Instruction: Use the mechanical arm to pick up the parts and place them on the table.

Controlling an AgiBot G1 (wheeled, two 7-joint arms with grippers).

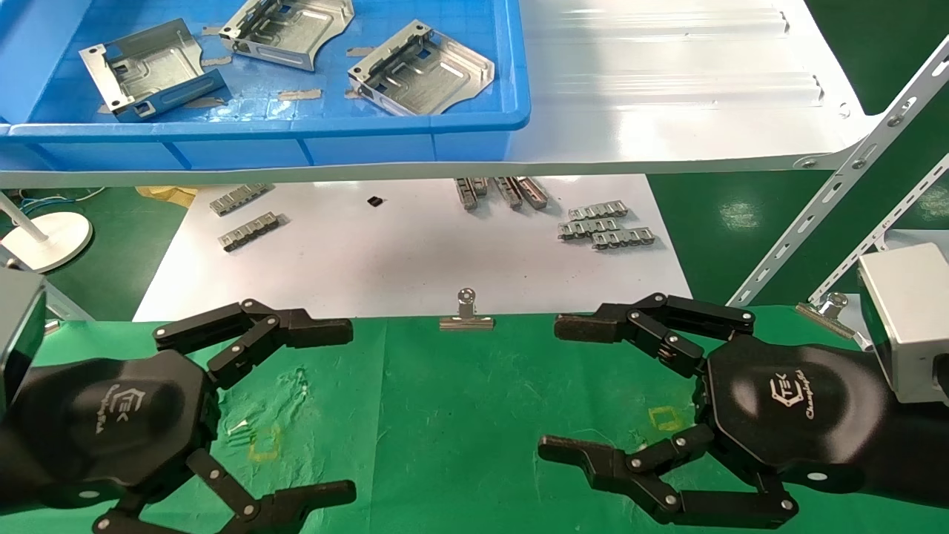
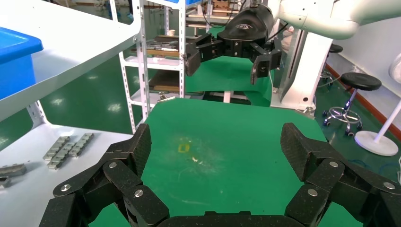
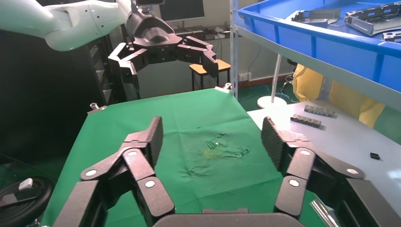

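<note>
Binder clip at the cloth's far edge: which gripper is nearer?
Roughly a tie; right marginally. The binder clip sits between them: left gripper open to its left, right gripper open to its right, both nearer the robot.

Both arms reach inward from the sides, well above the bench, the left gripper and the right gripper facing each other across the middle, each with its black fingers spread wide apart and holding nothing, hexagonal palms turned up toward the head camera.
</note>
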